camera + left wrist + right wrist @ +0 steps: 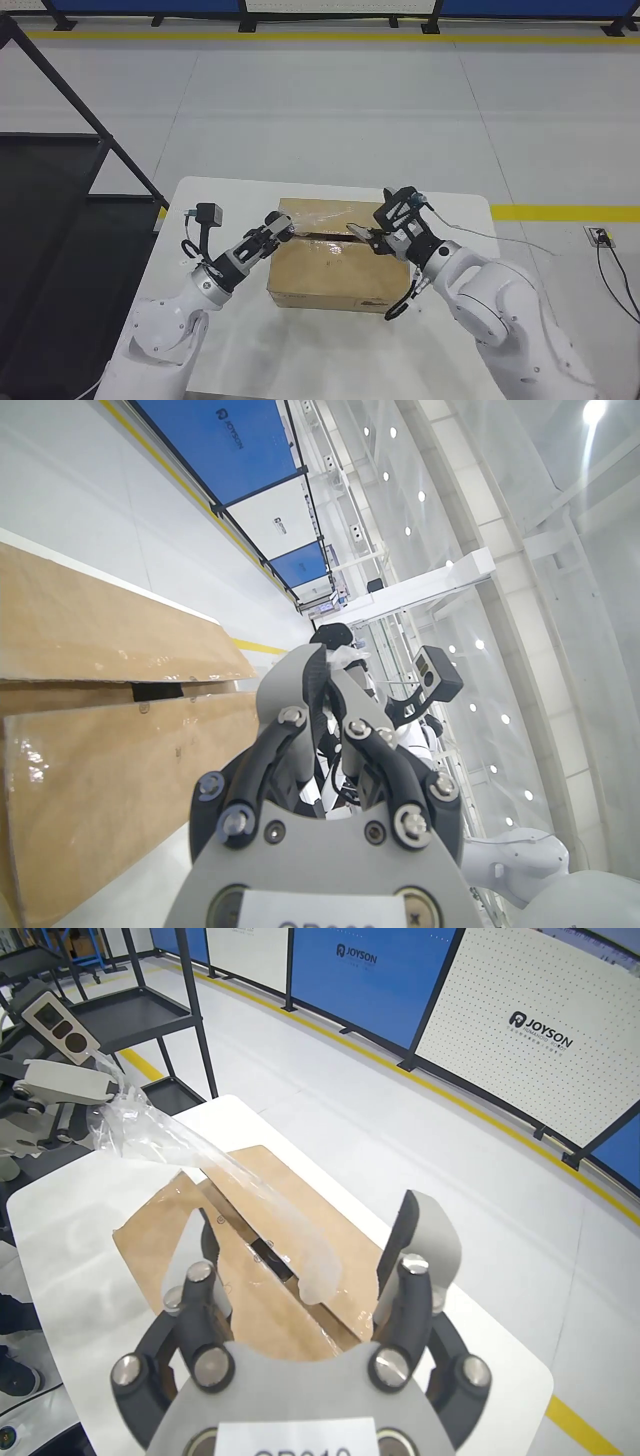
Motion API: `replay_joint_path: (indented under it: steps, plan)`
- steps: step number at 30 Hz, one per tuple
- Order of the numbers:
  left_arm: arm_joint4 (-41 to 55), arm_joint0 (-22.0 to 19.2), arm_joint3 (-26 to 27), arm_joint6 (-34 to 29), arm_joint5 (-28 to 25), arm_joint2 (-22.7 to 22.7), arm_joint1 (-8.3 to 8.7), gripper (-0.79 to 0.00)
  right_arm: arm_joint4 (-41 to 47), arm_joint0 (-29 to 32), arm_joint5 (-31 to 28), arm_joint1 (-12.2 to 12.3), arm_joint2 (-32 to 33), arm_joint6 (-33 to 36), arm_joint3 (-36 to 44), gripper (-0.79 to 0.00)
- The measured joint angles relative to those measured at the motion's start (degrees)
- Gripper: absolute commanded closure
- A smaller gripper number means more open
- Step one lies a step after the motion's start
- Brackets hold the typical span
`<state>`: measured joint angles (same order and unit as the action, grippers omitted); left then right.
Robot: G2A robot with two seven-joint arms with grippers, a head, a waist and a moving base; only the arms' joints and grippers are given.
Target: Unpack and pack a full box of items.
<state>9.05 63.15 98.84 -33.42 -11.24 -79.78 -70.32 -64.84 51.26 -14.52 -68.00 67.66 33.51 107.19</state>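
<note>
A brown cardboard box (330, 265) sits mid-table with its top seam slightly parted. My left gripper (282, 228) hovers over the box's left top edge, shut on a strip of clear tape (210, 1153) that stretches from it out over the box. In the left wrist view the pinched tape (350, 655) shows beyond that gripper (325, 662), with the box (100, 725) beside it. My right gripper (372, 236) hangs open above the seam's right end; in its own view it (302, 1238) straddles the box (160, 1213) and the tape's free end, holding nothing.
The white table (330, 350) has bare surface in front of and to both sides of the box. A black metal rack (50, 250) stands close to the table's left side. A thin cable (500, 240) trails off the right edge.
</note>
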Motion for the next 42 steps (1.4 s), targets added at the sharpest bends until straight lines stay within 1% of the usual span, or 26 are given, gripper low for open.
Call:
replay_joint_path:
  steps: [1,2,7,15,34,35,36,37,38,42]
  plan:
    - [0.02,-0.06,0.00,-0.14,0.06,0.05,0.02,0.000,-0.07,-0.31,0.15,-0.07,-0.27,0.08,-0.29,-0.028]
    - [0.02,-0.12,0.00,-0.25,0.10,0.09,0.04,0.000,-0.15,-0.61,0.24,-0.13,-0.51,0.21,-0.57,0.000]
    - [0.18,-0.30,-0.21,-0.02,0.12,0.21,0.10,0.000,-0.63,-1.52,0.19,-0.31,-1.21,0.93,-1.31,0.000]
    - [0.23,-0.67,-0.74,2.18,-0.01,0.42,0.06,0.000,-0.68,-1.05,-0.59,-0.30,-0.68,0.59,-1.32,0.000]
    - [0.70,-0.91,-1.42,6.00,-0.59,0.68,-0.04,0.000,-0.65,-0.26,0.56,-0.46,0.49,-0.27,-1.24,0.000]
    - [0.70,-0.92,-1.43,6.02,-0.59,0.71,-0.04,-0.102,-0.70,-0.22,0.57,-0.46,0.50,-0.30,-1.22,0.000]
    - [0.67,-0.94,-1.45,5.93,-0.58,0.76,-0.04,-0.299,-0.71,-0.18,0.56,-0.47,0.51,-0.30,-1.21,0.000]
    - [0.61,-0.96,-1.47,5.69,-0.49,0.80,-0.02,-0.646,-0.69,-0.17,0.53,-0.48,0.51,-0.29,-1.22,0.000]
    - [0.53,-0.97,-1.49,5.39,-0.34,0.84,0.01,-0.785,-0.67,-0.18,0.51,-0.49,0.51,-0.27,-1.24,0.000]
    - [0.09,-0.86,-1.33,4.66,0.38,0.49,0.16,-0.785,-0.73,-0.25,0.66,-0.56,0.56,-0.40,-1.32,0.000]
